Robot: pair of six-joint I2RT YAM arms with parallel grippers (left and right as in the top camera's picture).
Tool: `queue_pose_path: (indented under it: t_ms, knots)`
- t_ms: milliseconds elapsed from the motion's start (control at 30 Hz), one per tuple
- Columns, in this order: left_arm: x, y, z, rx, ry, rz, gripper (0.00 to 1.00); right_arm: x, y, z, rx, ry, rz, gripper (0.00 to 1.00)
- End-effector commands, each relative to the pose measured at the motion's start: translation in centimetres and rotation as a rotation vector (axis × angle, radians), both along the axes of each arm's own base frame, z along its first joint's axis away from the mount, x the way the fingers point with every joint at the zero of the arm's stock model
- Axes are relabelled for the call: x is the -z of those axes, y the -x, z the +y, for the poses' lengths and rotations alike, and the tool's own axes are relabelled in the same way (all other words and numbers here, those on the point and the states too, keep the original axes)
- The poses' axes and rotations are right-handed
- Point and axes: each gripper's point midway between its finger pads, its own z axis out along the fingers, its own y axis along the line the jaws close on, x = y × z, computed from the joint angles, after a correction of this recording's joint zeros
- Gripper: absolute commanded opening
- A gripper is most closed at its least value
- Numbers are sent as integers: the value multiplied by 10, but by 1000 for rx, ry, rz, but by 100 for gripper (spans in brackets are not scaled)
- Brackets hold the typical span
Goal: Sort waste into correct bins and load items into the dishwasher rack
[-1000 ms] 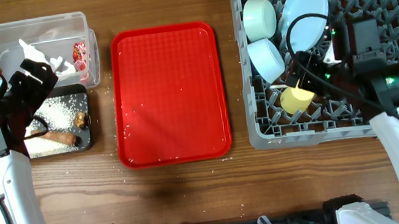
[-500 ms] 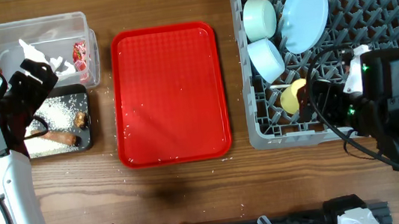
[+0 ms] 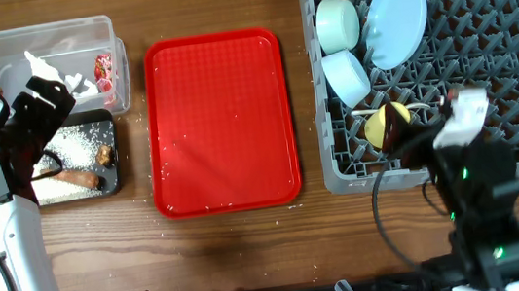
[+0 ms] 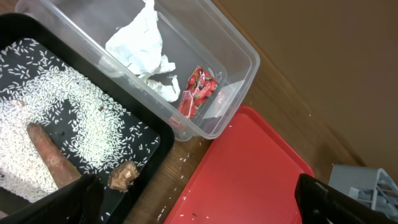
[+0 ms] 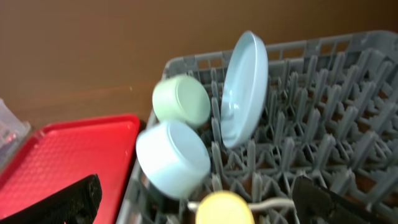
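Right gripper [image 5: 196, 186] over yellow cup [image 5: 224, 210]

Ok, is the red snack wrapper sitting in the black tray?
No, the red snack wrapper lies in the clear tub, next to the crumpled white scrap.

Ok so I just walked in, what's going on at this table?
Two robot arms are clearing up, and it looks about done. The plate, green bowl, blue bowl and yellow cup stand in the grey rack. The wrapper and white scrap lie in the clear tub; the rice, brown stick and lump are in the black tray. Nothing but specks is left on the red tray. The left gripper hovers open over them, the right gripper open and empty at the rack's front.
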Motion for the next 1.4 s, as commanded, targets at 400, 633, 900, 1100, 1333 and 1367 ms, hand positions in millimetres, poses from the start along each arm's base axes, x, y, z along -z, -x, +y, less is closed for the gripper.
queue_pose_path:
  t_ms: [400, 633, 900, 1100, 1333, 1367]
  knots:
    - [-5, -2, -2, 21, -8, -12, 100, 54, 32, 8, -129, 160, -268, 100]
    - [-5, -2, -2, 21, -8, -12, 100, 55, 32, 7, -127, 160, -266, 100]
    - [-5, -2, -2, 21, -8, -13, 100, 55, 32, 7, -128, 160, -266, 100]
    - [-5, -2, -2, 21, -8, -12, 100, 55, 32, 7, -127, 160, -266, 100]
    - [-2, 23, 0, -11, -61, 50, 100, 55, 32, 7, -127, 160, -266, 100]
    - [-5, 24, -5, 4, -65, 39, 100, 55, 32, 7, -127, 160, -266, 100]
